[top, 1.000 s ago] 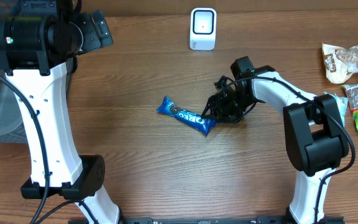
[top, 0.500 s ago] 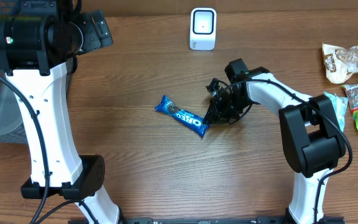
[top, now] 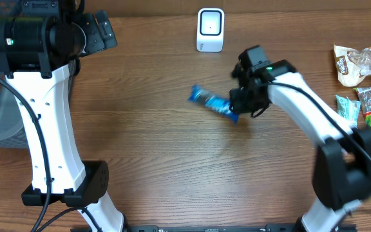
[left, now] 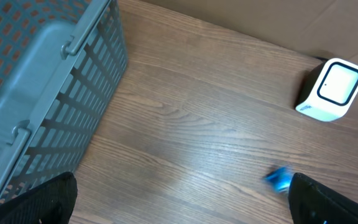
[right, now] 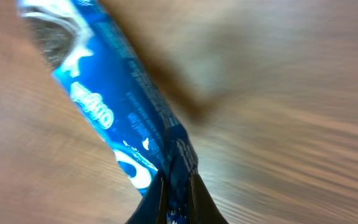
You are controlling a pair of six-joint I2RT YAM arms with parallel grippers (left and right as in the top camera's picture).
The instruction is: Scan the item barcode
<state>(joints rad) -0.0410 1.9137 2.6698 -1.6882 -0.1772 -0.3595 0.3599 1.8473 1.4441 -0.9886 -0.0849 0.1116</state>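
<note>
The right gripper (top: 240, 106) is clamping one end of the single blue cookie packet (top: 212, 102), positioning it near table centre, at 6 o'clock from the single white scanner (top: 210, 29). The left gripper (left: 185, 202) is standing fully spread, holding nothing, beside one grey basket (left: 36, 93) at 9 o'clock. Several snack bags (top: 366, 71) are lying at 3 o'clock.
</note>
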